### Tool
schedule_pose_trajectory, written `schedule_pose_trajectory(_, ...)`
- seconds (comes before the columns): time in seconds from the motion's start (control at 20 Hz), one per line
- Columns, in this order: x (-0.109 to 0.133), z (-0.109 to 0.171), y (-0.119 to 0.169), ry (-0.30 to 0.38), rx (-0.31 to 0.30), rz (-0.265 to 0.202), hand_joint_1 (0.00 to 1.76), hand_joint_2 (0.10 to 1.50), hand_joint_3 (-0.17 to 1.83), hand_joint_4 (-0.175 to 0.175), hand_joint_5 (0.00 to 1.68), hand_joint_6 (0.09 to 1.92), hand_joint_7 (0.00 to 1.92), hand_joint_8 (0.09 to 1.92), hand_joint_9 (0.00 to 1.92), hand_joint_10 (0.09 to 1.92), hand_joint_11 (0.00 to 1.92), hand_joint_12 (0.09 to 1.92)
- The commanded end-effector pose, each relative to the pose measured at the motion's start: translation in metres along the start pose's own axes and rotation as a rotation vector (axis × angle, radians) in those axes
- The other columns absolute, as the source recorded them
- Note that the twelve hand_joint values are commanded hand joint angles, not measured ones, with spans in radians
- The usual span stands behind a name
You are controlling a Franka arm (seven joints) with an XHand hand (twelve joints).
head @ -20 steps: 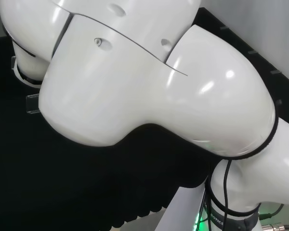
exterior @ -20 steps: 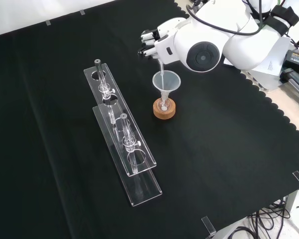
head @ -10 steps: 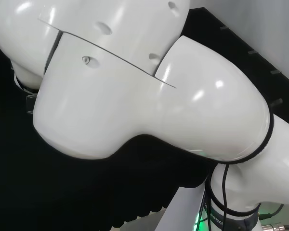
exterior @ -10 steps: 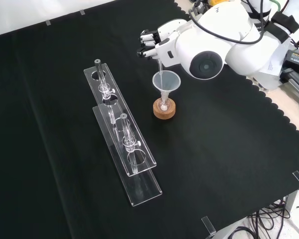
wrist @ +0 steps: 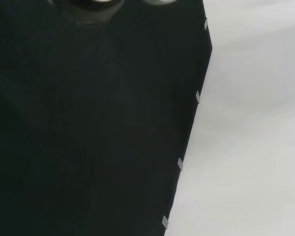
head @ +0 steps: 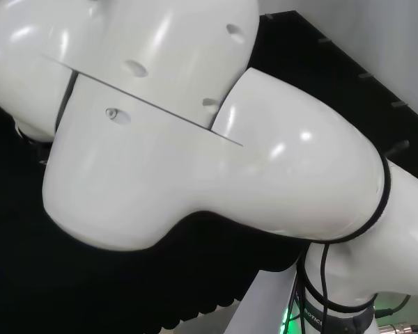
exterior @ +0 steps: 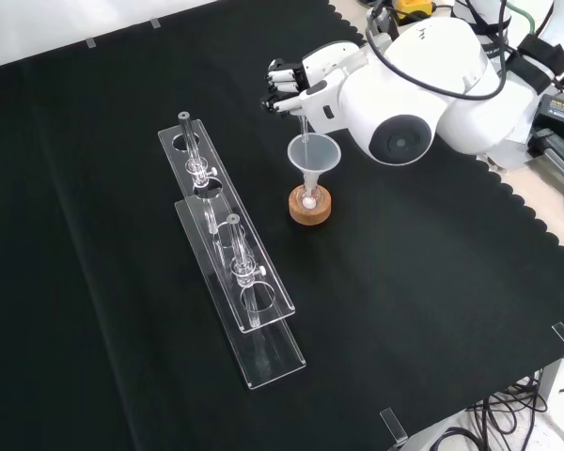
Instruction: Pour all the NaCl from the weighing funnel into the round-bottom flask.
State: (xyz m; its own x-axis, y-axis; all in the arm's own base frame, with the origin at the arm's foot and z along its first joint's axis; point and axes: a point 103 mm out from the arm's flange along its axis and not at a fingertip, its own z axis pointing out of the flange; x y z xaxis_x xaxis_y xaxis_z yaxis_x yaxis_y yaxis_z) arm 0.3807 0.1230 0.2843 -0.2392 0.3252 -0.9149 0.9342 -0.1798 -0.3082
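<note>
Looking at the front view, the hand [exterior: 296, 80] has its fingers curled round a thin clear weighing funnel [exterior: 304, 132], stem pointing down into a wider funnel [exterior: 314, 153] that sits in the round-bottom flask [exterior: 308, 199] on a cork ring [exterior: 309, 208]. One clear rack stands left.

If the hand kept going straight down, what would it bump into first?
Probably the clear funnel sitting in the flask on the cork ring. The hand holds a thin glass weighing funnel pointing down into it, though one view leaves the depth uncertain.
</note>
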Motion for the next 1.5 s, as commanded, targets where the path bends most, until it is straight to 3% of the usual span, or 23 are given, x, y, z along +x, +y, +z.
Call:
schedule_pose_trajectory(0.05,0.002,-0.006,-0.003,-0.053,0.006,0.007,1.12,1.05,-0.17,0.175,1.32,0.45,0.42,0.69,0.87,0.35,0.80,1.03)
schedule_pose_trajectory(0.6,0.002,-0.018,-0.007,-0.126,0.027,0.022,1.12,1.05,-0.17,0.175,1.32,0.46,0.41,0.69,0.86,0.35,0.80,1.03)
schedule_pose_trajectory(1.5,-0.004,-0.020,-0.011,-0.130,0.032,0.036,1.12,1.05,-0.17,0.175,1.32,0.46,0.41,0.69,0.86,0.35,0.80,1.03)
